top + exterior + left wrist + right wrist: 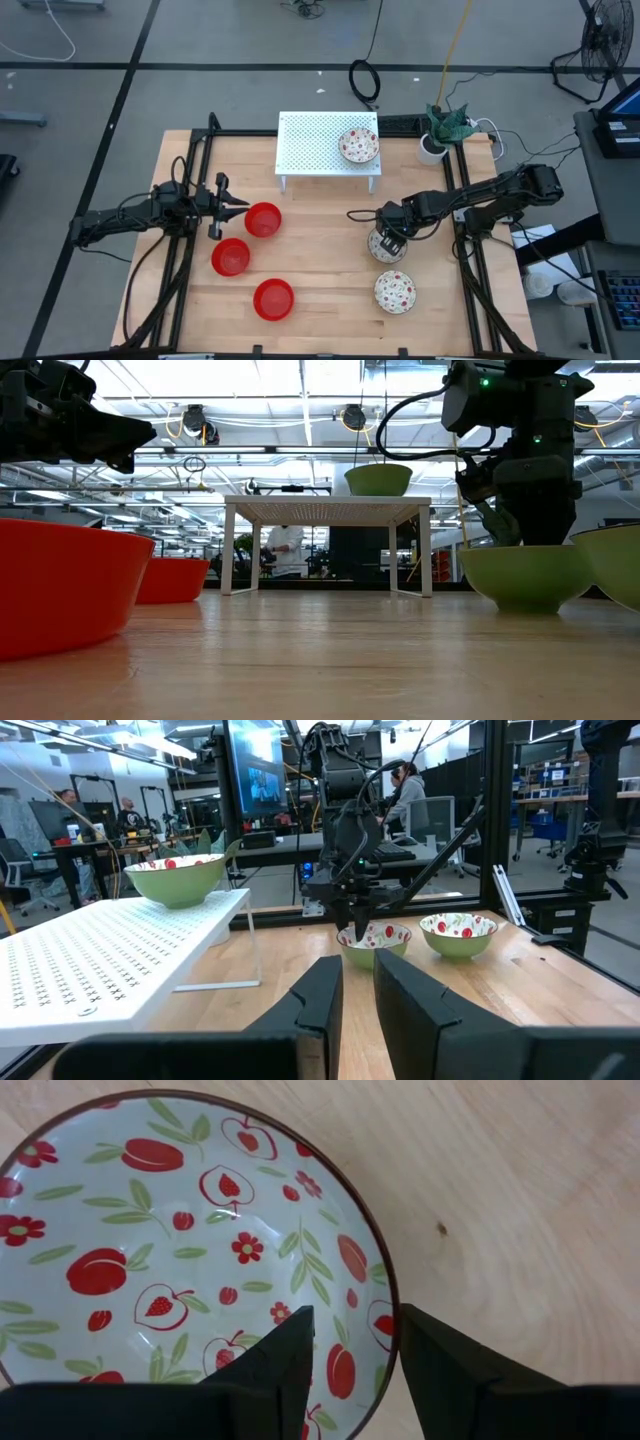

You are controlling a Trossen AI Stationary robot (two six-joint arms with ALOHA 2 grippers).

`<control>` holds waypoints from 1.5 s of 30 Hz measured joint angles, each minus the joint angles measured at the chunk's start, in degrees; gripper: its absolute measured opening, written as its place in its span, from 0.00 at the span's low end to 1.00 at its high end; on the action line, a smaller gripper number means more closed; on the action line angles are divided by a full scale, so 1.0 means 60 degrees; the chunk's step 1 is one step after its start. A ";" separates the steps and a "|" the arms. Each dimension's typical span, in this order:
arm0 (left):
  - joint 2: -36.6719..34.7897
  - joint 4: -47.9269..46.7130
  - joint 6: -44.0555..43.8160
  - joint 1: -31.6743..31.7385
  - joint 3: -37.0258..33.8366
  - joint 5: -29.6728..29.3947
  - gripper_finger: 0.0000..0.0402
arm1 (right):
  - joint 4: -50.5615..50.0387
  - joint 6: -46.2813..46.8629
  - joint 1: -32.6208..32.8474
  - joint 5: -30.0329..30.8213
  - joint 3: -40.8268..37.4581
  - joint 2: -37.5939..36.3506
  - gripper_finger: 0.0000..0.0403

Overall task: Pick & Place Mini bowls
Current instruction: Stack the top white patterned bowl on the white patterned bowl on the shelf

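Note:
Three red mini bowls point(263, 219) point(231, 257) point(273, 299) sit on the table at the left. One patterned mini bowl point(359, 146) sits on the white rack point(310, 150), and another point(395, 292) sits near the front right. My right gripper point(388, 240) points down, open, over the rim of a third patterned bowl point(180, 1250), which sits on the table point(525, 575). One finger is inside the rim and one is outside. My left gripper point(240, 205) hovers beside the far red bowl, its fingers nearly together point(357, 990) and empty. My right gripper comes from above with one finger point(285, 1355) inside the bowl and the other finger point(440, 1365) outside, on either side of the rim point(393, 1315). Whether either finger touches the rim, I cannot tell. The bowl rests upright on the table.
A white cup with a green plant point(440, 135) stands at the back right, beside cables. Black frame bars point(195, 160) run along the table's left and right sides. The middle of the wooden table point(320, 240) is bare. People show in the room beyond point(285, 550).

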 joint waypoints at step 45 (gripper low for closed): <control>-0.0002 0.0000 0.0000 0.0003 -0.0004 0.0000 0.16 | -0.0071 0.0153 -0.0003 0.0032 0.0036 -0.0036 0.04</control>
